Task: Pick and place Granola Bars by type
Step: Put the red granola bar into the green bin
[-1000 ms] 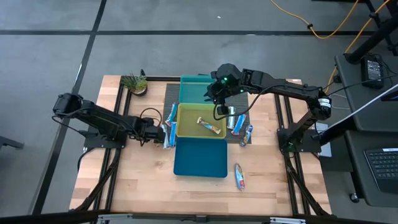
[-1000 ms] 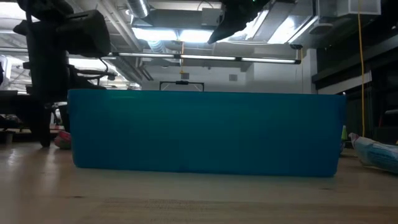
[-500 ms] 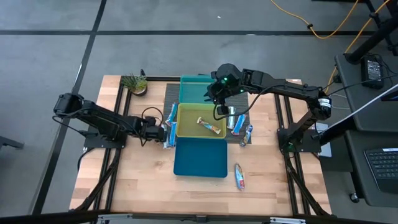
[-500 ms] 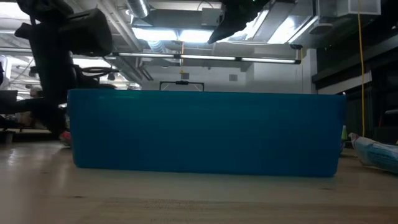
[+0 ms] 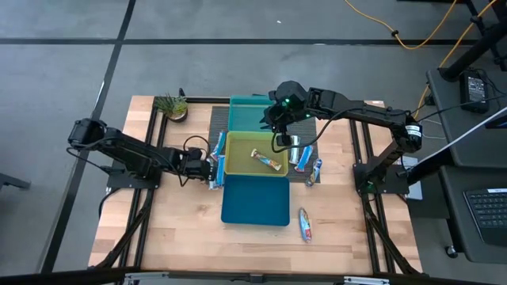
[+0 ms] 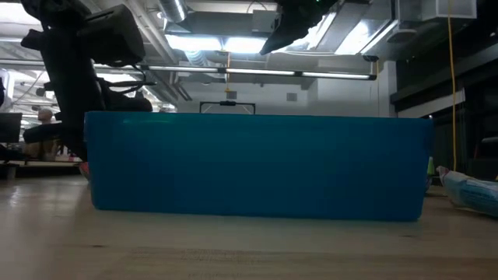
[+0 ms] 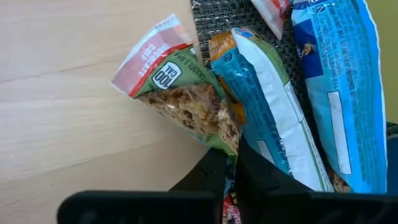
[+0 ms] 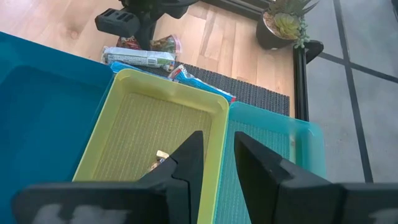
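Several granola bars lie on the table left of the yellow-green bin. One has a green wrapper with an orange-red end, and my left gripper is shut on it, also seen low at the bin's left side. Blue-wrapped bars lie beside it on a dark mat. One bar lies inside the yellow-green bin. My right gripper hangs open over that bin, nothing between its fingers. A teal bin stands behind and a blue bin in front. My left gripper pinches the green-wrapped bar near its middle between its two fingers, and both ends show past them. The fingers slant steeply down from the table's left side, roughly along the bar. The bar lies on the table, its orange-red end on the wood.
More bars lie right of the yellow-green bin and one on the bare wood near the front right. A small potted plant stands at the far left. In the low view the blue bin's wall fills the middle.
My left gripper has shut on the middle of the green-wrapped bar and its wrist has tipped a little toward the bins. The bar has stayed on the table.
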Robot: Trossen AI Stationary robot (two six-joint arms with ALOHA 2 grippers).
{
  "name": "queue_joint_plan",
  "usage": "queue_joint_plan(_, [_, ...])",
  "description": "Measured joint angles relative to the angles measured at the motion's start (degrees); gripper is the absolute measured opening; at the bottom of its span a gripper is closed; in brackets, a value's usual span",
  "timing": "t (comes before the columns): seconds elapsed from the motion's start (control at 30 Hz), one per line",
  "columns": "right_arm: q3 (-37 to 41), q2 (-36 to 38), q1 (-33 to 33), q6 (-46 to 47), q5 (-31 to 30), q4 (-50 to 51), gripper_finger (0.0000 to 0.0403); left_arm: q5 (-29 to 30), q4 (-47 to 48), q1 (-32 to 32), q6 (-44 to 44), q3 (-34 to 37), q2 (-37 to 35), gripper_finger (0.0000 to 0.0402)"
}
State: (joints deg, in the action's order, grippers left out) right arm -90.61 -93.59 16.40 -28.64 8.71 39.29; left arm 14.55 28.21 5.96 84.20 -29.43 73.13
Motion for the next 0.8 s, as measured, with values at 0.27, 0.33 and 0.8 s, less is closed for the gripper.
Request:
queue_joint_plan(0.27, [0.0,1.7,0.1,0.5,-4.4,1.2,0.0093,-0.5,2.4,0.0,-1.5,0.0,-6.1,0.0005])
queue_joint_plan(0.33, [0.0,2.3,0.4,1.1,-4.6,1.6,0.0093,-0.5,3.6,0.0,-1.5,-0.1,-8.6,0.0003])
queue_joint_plan(0.8, [25.7,20.7,1.0,8.2,-3.0,-12.7,0.0061,9.1,23.9,-0.1,-20.4,-20.9,-19.9,0.0003])
